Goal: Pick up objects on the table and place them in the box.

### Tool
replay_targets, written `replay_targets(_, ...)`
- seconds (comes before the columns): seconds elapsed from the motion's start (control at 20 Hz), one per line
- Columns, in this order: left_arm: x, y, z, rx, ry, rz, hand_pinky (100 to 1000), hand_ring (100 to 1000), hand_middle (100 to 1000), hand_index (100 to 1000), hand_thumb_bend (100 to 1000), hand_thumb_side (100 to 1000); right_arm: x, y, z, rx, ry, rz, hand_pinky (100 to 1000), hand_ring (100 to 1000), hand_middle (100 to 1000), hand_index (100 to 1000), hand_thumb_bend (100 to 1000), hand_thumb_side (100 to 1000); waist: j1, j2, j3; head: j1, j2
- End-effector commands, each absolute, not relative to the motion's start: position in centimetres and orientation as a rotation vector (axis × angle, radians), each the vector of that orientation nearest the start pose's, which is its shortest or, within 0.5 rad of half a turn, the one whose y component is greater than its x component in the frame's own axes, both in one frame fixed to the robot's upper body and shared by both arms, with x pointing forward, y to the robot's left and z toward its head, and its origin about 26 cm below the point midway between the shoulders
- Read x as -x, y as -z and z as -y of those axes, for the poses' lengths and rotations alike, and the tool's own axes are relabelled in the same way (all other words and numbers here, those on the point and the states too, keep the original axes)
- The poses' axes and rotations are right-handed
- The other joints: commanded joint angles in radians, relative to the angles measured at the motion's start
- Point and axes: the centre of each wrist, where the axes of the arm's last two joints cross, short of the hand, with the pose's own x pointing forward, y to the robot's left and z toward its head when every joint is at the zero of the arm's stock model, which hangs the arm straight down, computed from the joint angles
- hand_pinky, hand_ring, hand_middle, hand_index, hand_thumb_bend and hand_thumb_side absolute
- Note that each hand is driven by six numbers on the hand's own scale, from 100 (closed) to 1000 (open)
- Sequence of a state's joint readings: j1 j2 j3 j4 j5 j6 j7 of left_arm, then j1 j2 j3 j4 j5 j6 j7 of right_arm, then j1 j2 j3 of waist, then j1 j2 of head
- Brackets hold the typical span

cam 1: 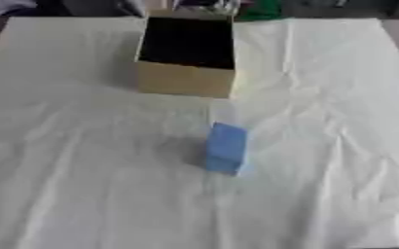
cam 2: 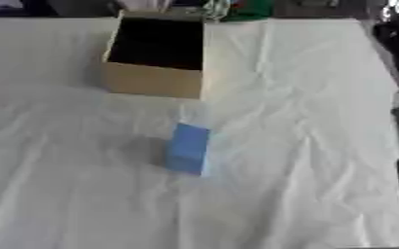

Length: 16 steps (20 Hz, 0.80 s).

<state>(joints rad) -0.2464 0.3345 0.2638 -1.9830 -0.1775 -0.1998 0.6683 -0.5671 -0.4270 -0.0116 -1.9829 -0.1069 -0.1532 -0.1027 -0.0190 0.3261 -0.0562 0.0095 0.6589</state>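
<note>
Plainly, little of the task looks done. One blue block stands on the white sheet that covers the bench, near the middle and a little right of centre in the left eye view, with its shadow falling to its left. It sits on the near side of the cardboard box, apart from it, with bare wrinkled sheet between the two. The box stands toward the far edge, open at the top.

As a judgement: the block is yet to be picked up and carried to the box, so the main work is left. Whether anything already lies inside cannot be told, since the box interior shows only as a dark hollow.

Neither hand appears in either view, so how far open they are, or whether they hold anything, cannot be told. Dark shapes run down the right edge of the right eye view, too cut off to identify. Clutter beyond the far edge of the bench is indistinct.
</note>
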Motion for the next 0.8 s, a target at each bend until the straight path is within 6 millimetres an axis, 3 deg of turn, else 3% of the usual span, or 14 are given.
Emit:
replay_targets(0.05,-28.5,-21.0,-33.5,1.212,0.638,-3.285,731,574,545,816,406,194,-30.9,-29.4,25.2,-0.137,0.467,-3.515,769,769,759,898,190,340,-0.007,-0.03,0.0,-0.001,0.007)
replay_targets(0.3,-28.5,-21.0,-33.5,1.212,0.634,-3.286,731,574,545,816,407,194,-30.9,-29.7,25.1,-0.166,0.518,-3.511,770,772,761,898,204,346,-0.007,-0.032,-0.002,-0.002,0.01)
replay_targets(0.45,-28.4,-20.9,-33.5,1.215,0.627,-3.29,731,574,545,816,407,193,-30.7,-30.8,24.6,-0.252,0.666,-3.483,774,777,767,897,266,362,-0.007,-0.037,-0.004,-0.003,0.013)
replay_targets(0.8,-28.5,-20.9,-33.4,1.203,0.596,-3.31,731,575,546,817,409,191,-31.2,-34.3,21.3,-0.588,1.481,-3.236,786,790,790,899,340,471,-0.014,-0.056,-0.003,0.0,0.012)
